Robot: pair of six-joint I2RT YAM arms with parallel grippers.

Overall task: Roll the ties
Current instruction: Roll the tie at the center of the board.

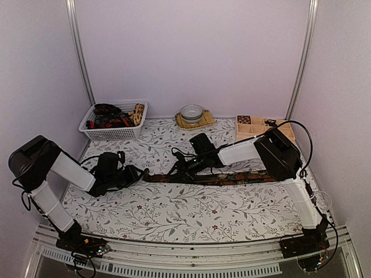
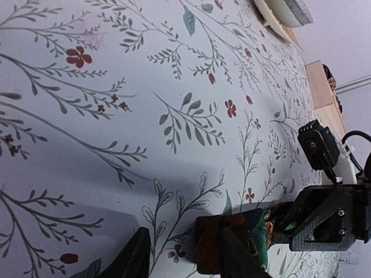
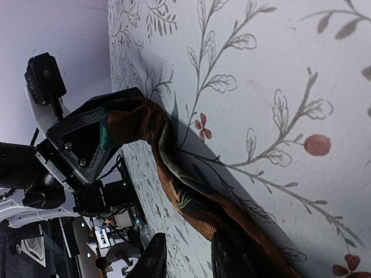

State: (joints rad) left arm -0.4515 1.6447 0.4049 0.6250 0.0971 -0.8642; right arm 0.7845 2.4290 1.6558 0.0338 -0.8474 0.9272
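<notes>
One dark tie [image 1: 220,177] with a brown and green pattern lies stretched left to right across the middle of the flowered cloth. Its left end [image 2: 223,240] is folded over on itself. My left gripper [image 2: 185,258] is open. One of its fingers [image 2: 240,255] sits over that folded end, and the other stands apart on bare cloth. From the right, my right gripper [image 3: 191,258] comes in along the tie [image 3: 191,202], also open. One of its fingers [image 3: 232,258] lies against the fabric, with cloth showing in the gap. In the top view the two grippers [image 1: 139,174] [image 1: 177,171] are close together.
A white basket [image 1: 114,132] holding more ties stands at the back left. A bowl on a mat [image 1: 192,113] is at the back middle. A wooden compartment box [image 1: 255,127] is at the back right. Walls close in both sides.
</notes>
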